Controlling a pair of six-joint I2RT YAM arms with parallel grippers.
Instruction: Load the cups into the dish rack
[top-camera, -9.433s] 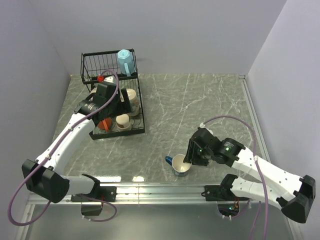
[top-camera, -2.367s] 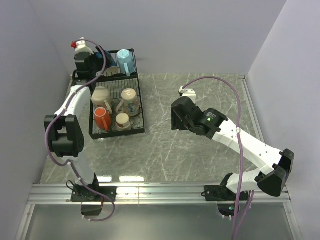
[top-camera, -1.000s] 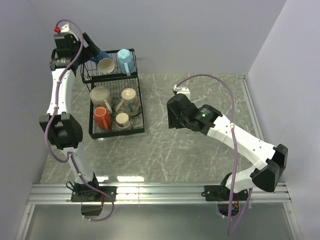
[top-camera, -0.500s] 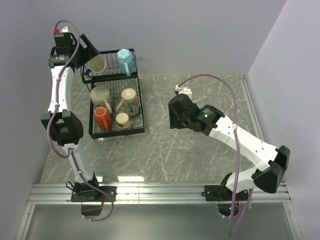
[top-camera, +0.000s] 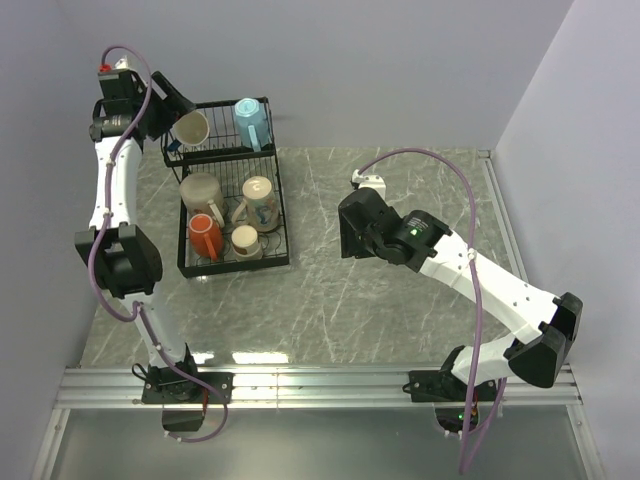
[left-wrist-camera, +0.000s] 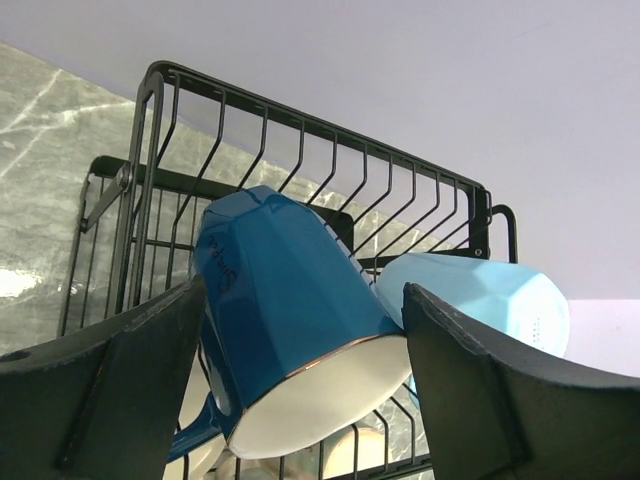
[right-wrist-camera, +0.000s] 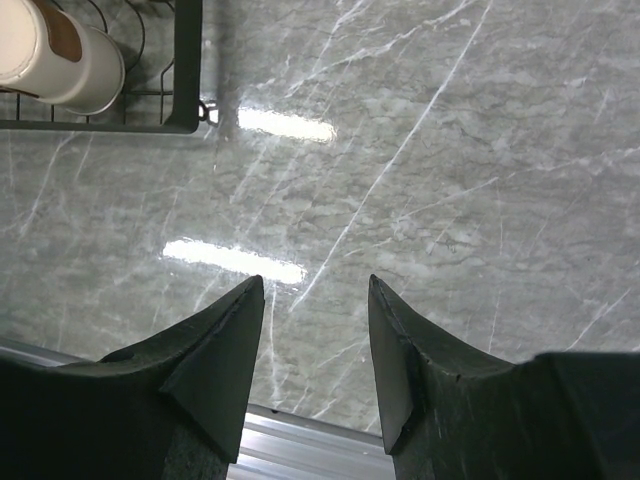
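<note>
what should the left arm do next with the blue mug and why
Probably back away from the dark blue mug, tilted between the left end effector's open fingers, in the dish rack's upper basket beside the light blue mug. It already rests at the basket's left side.

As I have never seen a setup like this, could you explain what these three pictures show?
Two robot arms are bolted to a table. The wide picture looks down from above and behind them; the other two come from cameras on each wrist. The left pincer is open around a dark blue mug on the upper shelf of a wire dish rack, near a light blue mug. Four more mugs sit on its lower tier. The right pincer hangs open and empty over the table.
</note>
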